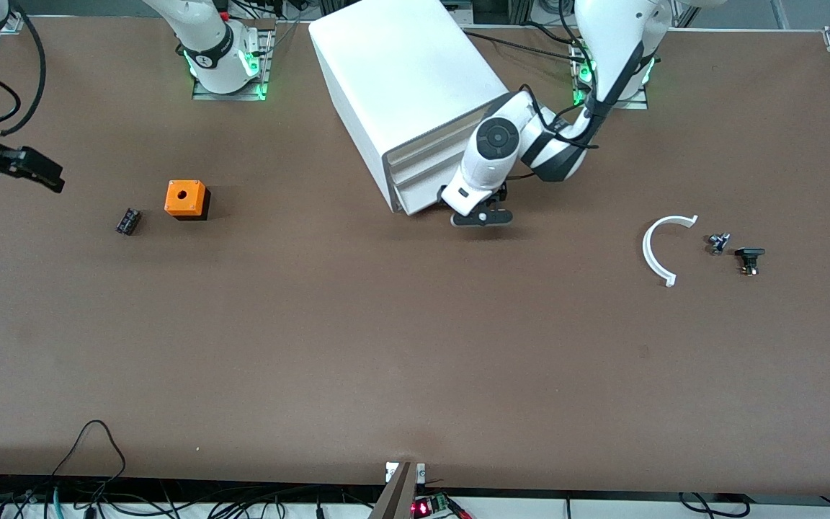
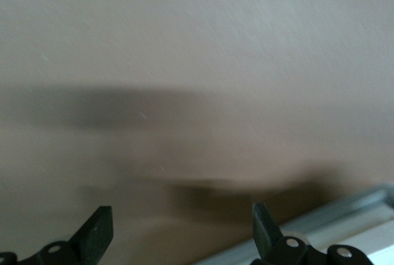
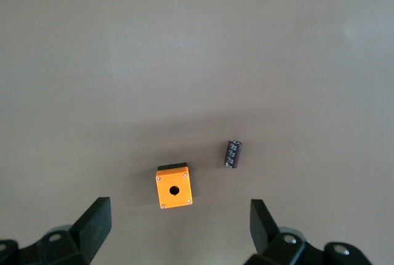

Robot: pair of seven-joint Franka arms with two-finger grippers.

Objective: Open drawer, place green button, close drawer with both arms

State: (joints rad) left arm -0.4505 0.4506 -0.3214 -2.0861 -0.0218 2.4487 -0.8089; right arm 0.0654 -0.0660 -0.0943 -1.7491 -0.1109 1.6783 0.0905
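Left gripper [image 1: 482, 214] is seen low at the front of the cabinet [image 1: 415, 79], at the bottom corner toward the left arm's end of the table, level with the drawer [image 1: 421, 204]. Its fingers [image 2: 98, 231] are spread wide with nothing between them; in the left wrist view only bare table [image 1: 386, 346] lies between them, and the grey front rim [image 2: 345, 213] of the cabinet is seen just beside one finger. Whether a finger touches the rim cannot be told. The bottom drawer stands slightly out; the upper two appear pushed in.

Right gripper [image 1: 39, 173] is held up in the air at the right arm's end of the table, waiting. Its jaws are likewise released and empty. In the right wrist view the orange cube [image 3: 173, 186] with a hole and a small black part [image 3: 232, 154] are seen on the table below it, lying near each other but apart.

Button [image 1: 718, 242] is noted on the table toward the left arm's end, well apart from the cabinet. It lies between a white curved strip [image 1: 653, 249] and another small black part [image 1: 749, 258], touching neither. Its cap colour cannot be made out.
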